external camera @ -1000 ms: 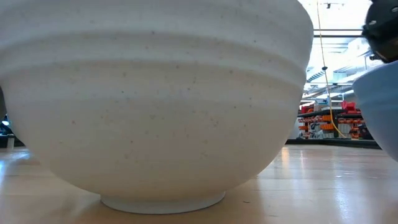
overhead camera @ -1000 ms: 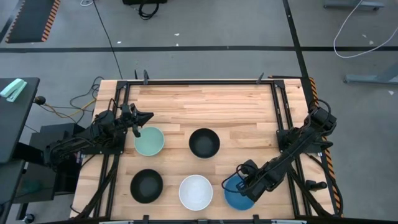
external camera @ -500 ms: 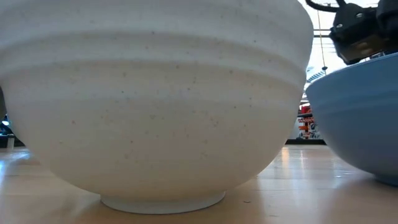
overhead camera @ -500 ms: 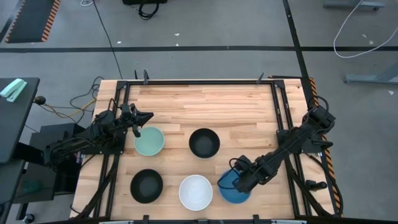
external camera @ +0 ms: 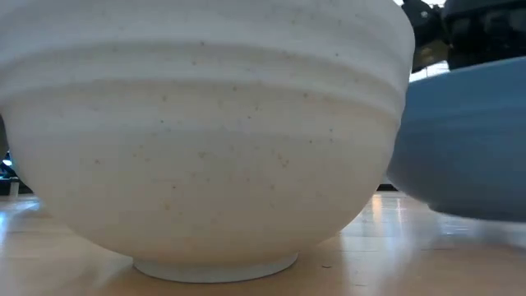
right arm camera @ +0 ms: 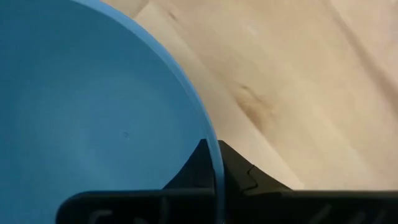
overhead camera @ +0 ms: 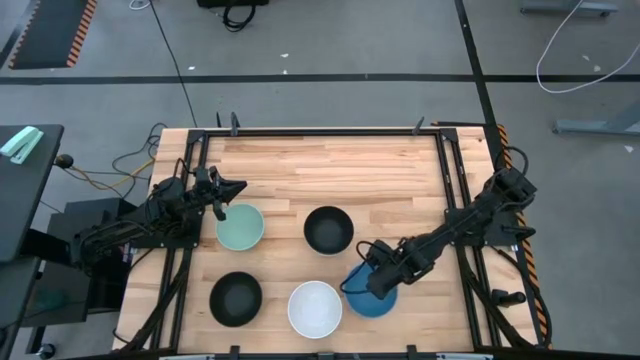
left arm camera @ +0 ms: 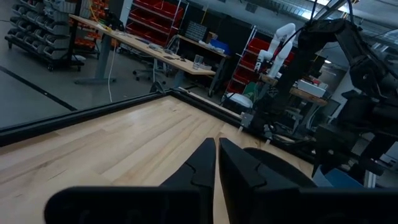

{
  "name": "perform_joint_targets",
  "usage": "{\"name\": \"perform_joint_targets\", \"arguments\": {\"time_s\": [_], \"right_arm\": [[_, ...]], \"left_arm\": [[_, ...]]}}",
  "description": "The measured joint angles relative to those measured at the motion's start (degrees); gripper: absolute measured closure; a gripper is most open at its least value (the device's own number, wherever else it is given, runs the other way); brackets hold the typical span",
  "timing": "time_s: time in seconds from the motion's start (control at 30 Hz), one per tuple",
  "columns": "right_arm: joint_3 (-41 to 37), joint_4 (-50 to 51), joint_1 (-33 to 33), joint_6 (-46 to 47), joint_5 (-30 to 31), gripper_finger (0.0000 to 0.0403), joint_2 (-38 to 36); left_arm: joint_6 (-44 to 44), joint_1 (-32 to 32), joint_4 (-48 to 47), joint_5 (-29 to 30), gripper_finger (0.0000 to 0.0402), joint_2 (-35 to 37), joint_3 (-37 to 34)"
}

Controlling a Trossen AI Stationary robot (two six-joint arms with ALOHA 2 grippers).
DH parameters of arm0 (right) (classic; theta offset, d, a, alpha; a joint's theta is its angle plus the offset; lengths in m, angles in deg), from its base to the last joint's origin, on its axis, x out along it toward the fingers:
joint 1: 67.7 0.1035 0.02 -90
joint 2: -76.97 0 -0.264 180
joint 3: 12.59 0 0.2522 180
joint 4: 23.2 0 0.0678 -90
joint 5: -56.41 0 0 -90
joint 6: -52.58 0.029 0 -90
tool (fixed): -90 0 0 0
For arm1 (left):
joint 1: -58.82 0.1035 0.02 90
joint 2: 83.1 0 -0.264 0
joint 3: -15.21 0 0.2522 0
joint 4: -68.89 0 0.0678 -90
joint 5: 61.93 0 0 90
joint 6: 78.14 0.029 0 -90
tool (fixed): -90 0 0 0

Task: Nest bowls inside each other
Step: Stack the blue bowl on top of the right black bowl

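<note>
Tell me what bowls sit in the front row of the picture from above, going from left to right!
Black bowl → white bowl → blue bowl, whose rim the right hand is pinching.

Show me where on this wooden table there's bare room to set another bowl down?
The far strip of the wooden table, beyond the mint green bowl and the middle black bowl, is bare. The near row is crowded: black bowl, white bowl, and blue bowl gripped by the right gripper.
</note>
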Motion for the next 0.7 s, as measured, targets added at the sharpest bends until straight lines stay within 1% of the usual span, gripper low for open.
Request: {"name": "perform_joint_targets", "arguments": {"time_s": [0.17, 0.33, 0.57, 0.7], "right_arm": [[6.13, 9.19, -1.26, -2.48, 2.04, 0.04, 0.02], [13.43, 17.0, -2.38, -4.34, 5.85, 0.04, 0.02], [21.97, 18.63, -6.33, -12.54, 11.87, 0.04, -0.02], [24.44, 18.62, -10.65, -17.97, 13.17, 0.04, -0.02]], "left_arm": [[-0.02, 0.0, 0.0, -0.01, 0.0366, -0.02, 0.0], [0.0, -0.01, 0.0, 0.0, 0.0369, 0.0, 0.0], [0.0, 0.0, 0.0, -0.01, 0.0376, -0.02, 0.0], [0.0, 0.0, -0.01, -0.01, 0.0371, -0.01, 0.0]]}}
